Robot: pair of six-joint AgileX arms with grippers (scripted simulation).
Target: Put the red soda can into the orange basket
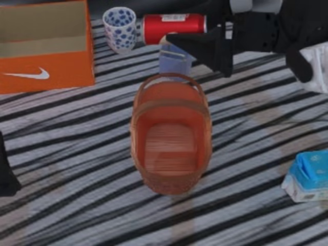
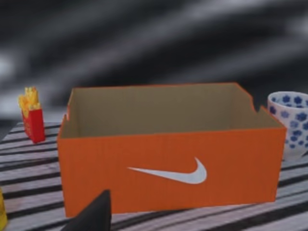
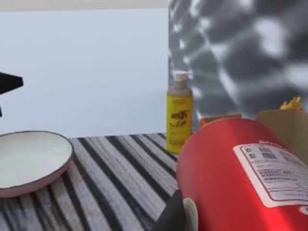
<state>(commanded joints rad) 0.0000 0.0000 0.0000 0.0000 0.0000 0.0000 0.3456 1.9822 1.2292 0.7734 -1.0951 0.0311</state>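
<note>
The red soda can (image 1: 171, 28) is held sideways in the air by my right gripper, over the back of the table, beyond the orange basket (image 1: 170, 169). The basket stands upright in the middle with nothing inside. My right gripper (image 1: 192, 43) reaches in from the right and covers the can's right end. In the right wrist view the can (image 3: 240, 178) looms large, and one finger (image 3: 174, 216) presses against its silver end. My left gripper (image 1: 5, 177) is parked at the left edge. Its one visible finger (image 2: 96, 214) sits far to the side and touches nothing.
An orange shoe box (image 1: 46, 72) sits at the back left, with a blue-dotted cup (image 1: 119, 28) beside the can. A clear bluish glass (image 1: 174, 59) stands between can and basket. A blue tissue pack (image 1: 310, 177) lies at the right. Farther off are a yellow bottle (image 3: 179, 118) and a pink dish (image 3: 31, 161).
</note>
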